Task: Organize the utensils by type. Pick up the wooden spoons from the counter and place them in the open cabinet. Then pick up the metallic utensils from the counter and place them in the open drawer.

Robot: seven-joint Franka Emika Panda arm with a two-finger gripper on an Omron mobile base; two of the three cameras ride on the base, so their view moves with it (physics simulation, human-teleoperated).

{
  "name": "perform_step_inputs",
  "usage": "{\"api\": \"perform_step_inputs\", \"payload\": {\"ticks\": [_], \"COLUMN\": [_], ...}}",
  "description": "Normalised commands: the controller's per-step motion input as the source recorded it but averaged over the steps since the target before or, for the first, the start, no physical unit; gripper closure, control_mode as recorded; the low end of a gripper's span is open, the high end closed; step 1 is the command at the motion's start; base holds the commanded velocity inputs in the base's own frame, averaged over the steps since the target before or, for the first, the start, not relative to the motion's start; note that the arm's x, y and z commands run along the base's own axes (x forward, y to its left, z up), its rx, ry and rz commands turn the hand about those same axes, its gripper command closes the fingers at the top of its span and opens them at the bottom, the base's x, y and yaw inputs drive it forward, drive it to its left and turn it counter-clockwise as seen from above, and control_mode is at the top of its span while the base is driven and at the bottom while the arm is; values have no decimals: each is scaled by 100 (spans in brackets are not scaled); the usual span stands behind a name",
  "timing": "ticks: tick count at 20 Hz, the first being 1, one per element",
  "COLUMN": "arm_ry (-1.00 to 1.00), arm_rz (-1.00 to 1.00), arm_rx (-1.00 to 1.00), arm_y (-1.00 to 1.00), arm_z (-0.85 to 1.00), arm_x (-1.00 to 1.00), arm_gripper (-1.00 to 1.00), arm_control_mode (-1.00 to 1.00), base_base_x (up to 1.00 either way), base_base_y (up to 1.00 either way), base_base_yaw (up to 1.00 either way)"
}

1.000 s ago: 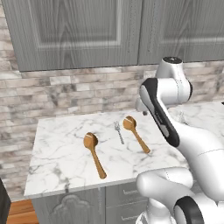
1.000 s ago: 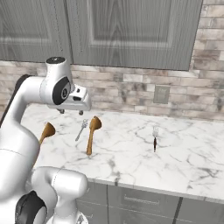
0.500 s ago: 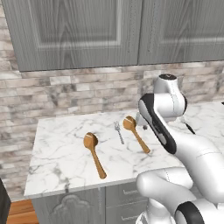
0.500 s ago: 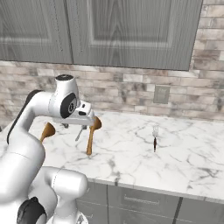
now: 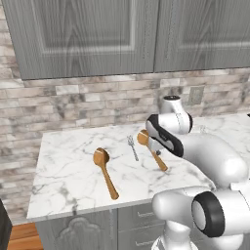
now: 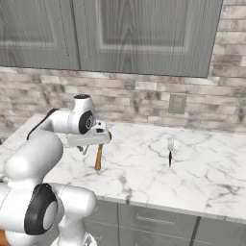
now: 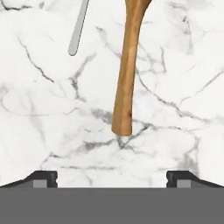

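In the left base view, two wooden spoons [image 5: 105,172] [image 5: 151,149] and a fork [image 5: 132,146] lay on the worktop [image 5: 68,171]. In the right base view, the arm hung over one spoon [image 6: 100,153]. In the hand view, the fingers [image 7: 43,178] stood spread, holding nothing, above that spoon's handle [image 7: 127,83].

Grey wood-grain upper cabinets [image 5: 83,34] with closed panelled doors span the top of both base views. Beneath them a brick backsplash [image 5: 73,100] in mottled grey, beige and white runs across the middle of the frame. A pale wall outlet [image 6: 177,104] is set into the bricks at right of centre in the right base view. A strip of orange-brown wooden floor [image 5: 19,237] shows in the lower left corner of the left base view.
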Motion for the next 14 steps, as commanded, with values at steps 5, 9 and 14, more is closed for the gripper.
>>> {"api": "perform_step_inputs", "payload": {"ticks": [5,9,14], "arm_ry": [21,28,23], "arm_rz": [23,20,17], "arm_rx": [-7,-4,-3], "arm_y": [-2,0,0], "arm_z": [-53,-54,-46], "arm_x": [36,45,39], "arm_gripper": [-100,-100,-100], "arm_control_mode": [-100,-100,-100], "base_base_x": [0,0,0], "base_base_y": [0,0,0], "base_base_yaw": [0,0,0]}}
